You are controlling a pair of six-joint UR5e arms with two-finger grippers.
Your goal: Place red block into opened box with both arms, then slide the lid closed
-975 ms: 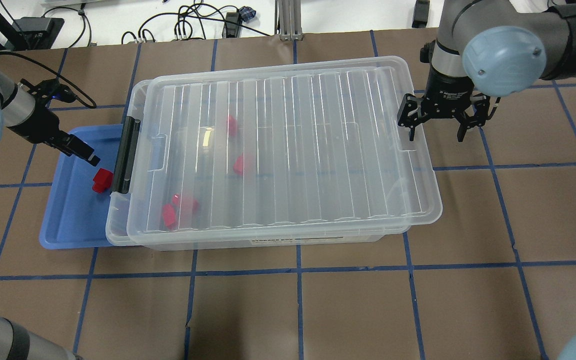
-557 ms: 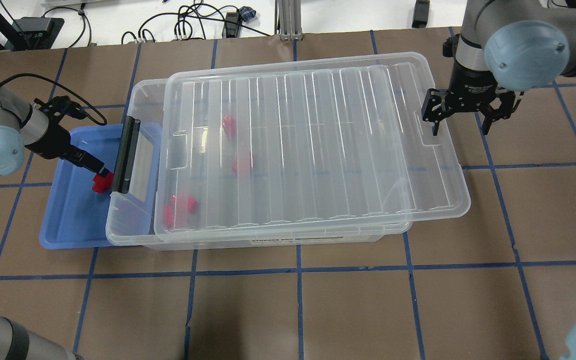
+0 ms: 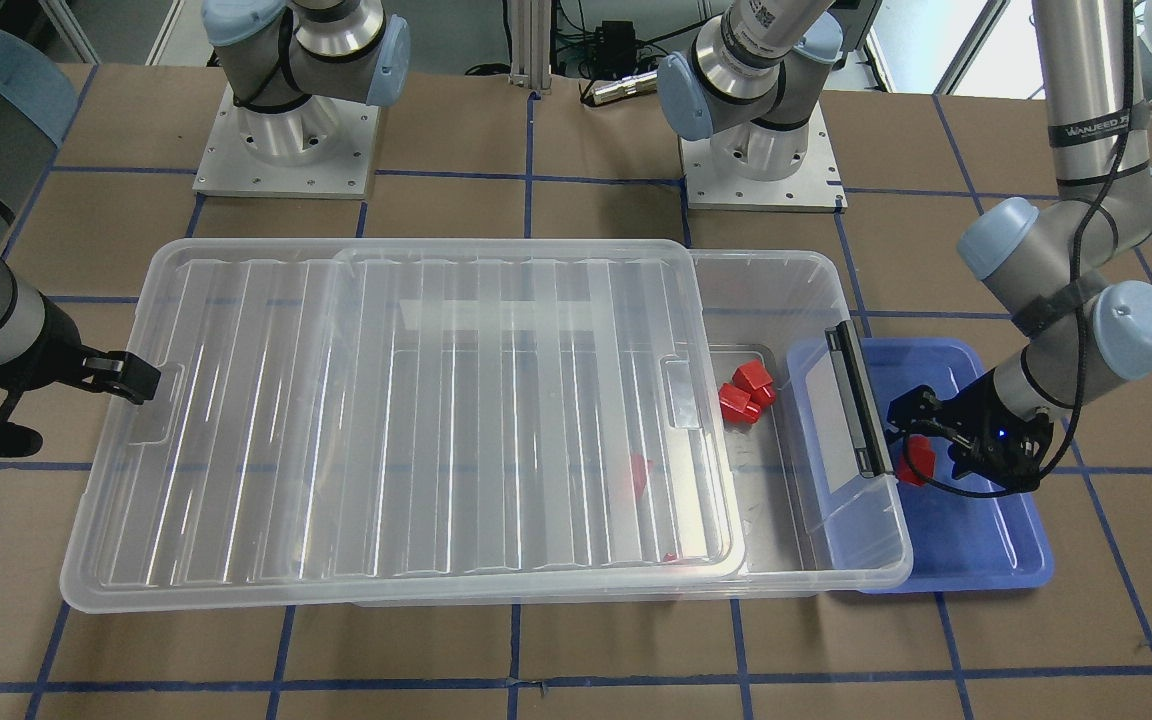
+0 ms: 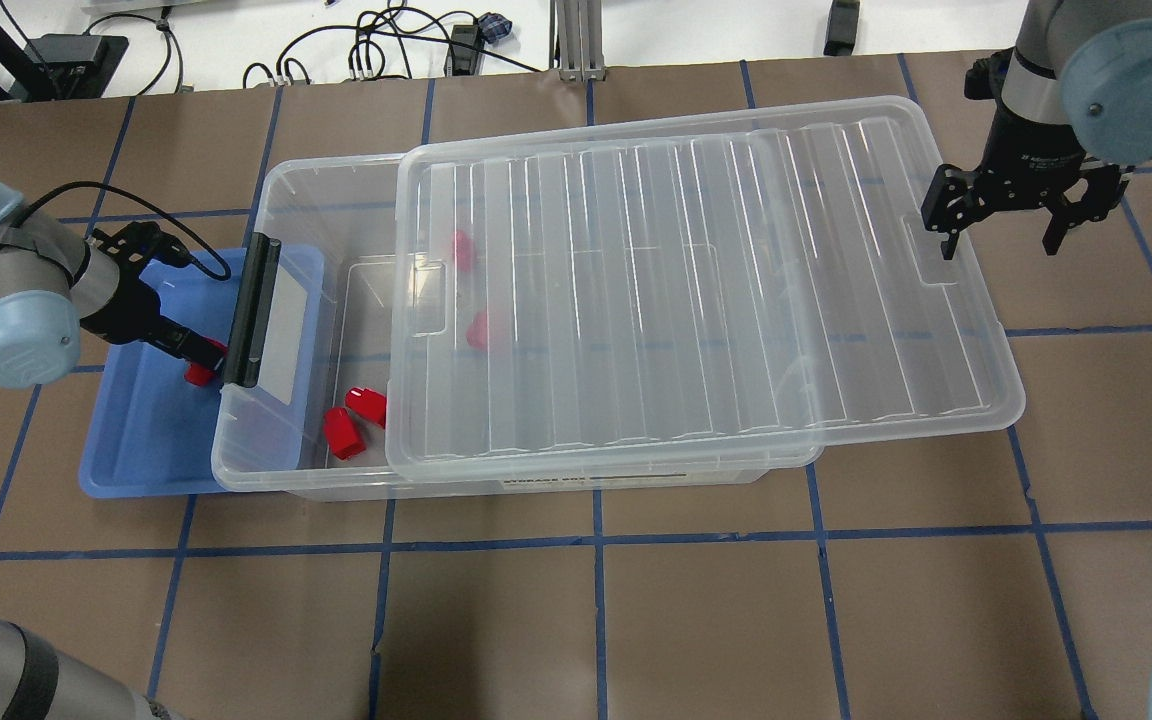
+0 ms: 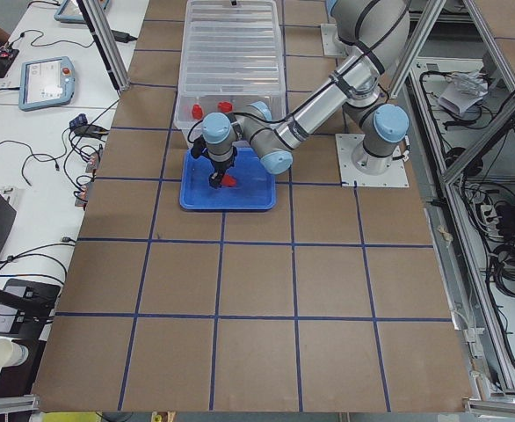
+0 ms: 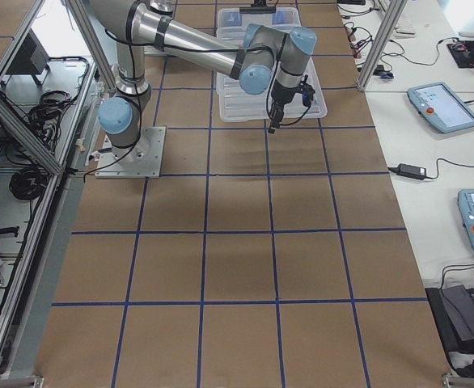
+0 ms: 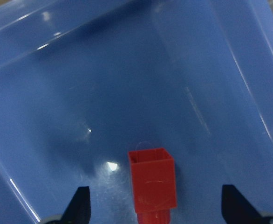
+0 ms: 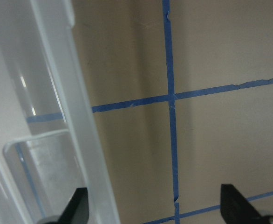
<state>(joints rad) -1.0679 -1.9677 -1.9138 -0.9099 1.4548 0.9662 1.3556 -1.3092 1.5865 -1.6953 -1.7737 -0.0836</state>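
One red block (image 4: pixel 198 375) lies in the blue tray (image 4: pixel 136 440), beside the box's black bar (image 4: pixel 251 310). My left gripper (image 4: pixel 198 352) is low over it and open; in the left wrist view the red block (image 7: pixel 153 184) sits between the two fingertips (image 7: pixel 80 205), not gripped. The clear lid (image 4: pixel 696 290) lies skewed on the box (image 4: pixel 236 470), pushed to the right so the box's left end is uncovered. My right gripper (image 4: pixel 1001 225) is open, with one finger in the notch at the lid's right end. Several red blocks (image 4: pixel 346 430) lie inside the box.
The blue tray (image 3: pixel 976 560) is tucked partly under the box's bar end. The lid overhangs the box's right end over brown paper with blue tape lines. Both arm bases (image 3: pixel 286 140) stand behind the box. Cables lie along the far edge.
My right gripper has moved right, and the lid slid with it, uncovering the box's left end. My left gripper dropped down and right until it straddles the red block in the tray.
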